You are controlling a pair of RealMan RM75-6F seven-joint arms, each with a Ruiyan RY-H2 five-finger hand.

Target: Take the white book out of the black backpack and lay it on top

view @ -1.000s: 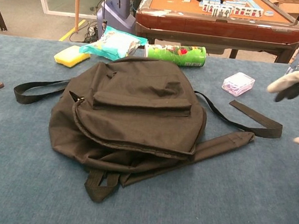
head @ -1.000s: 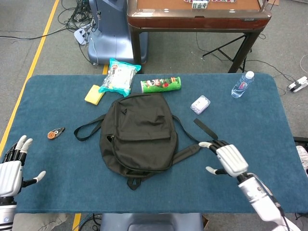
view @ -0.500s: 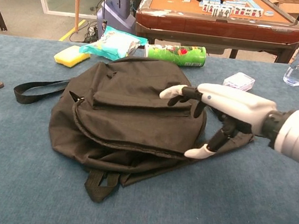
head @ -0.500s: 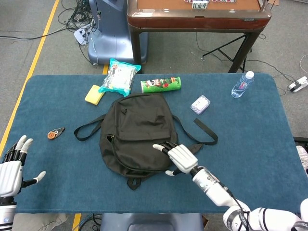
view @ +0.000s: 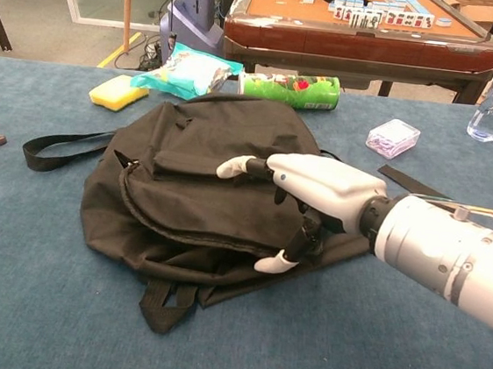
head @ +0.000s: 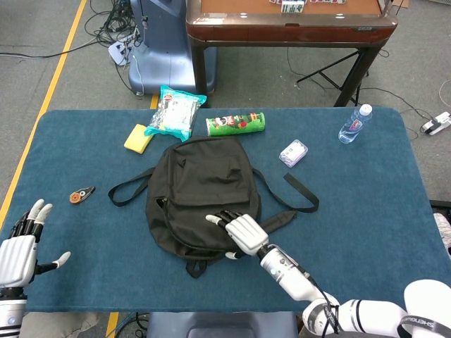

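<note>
The black backpack lies flat in the middle of the blue table, its straps spread to both sides; the chest view shows it too. No white book shows in either view. My right hand hovers over the near right part of the backpack with fingers spread and nothing in it; in the chest view it reaches across the bag's front pocket. At the table's near left corner my left hand is open and empty, far from the bag.
Behind the backpack lie a yellow sponge, a snack bag and a green can on its side. A small clear box and a water bottle stand to the right. A small tool lies left.
My right hand has swung from the table's right side leftward onto the near right part of the backpack. The left hand has barely moved.
</note>
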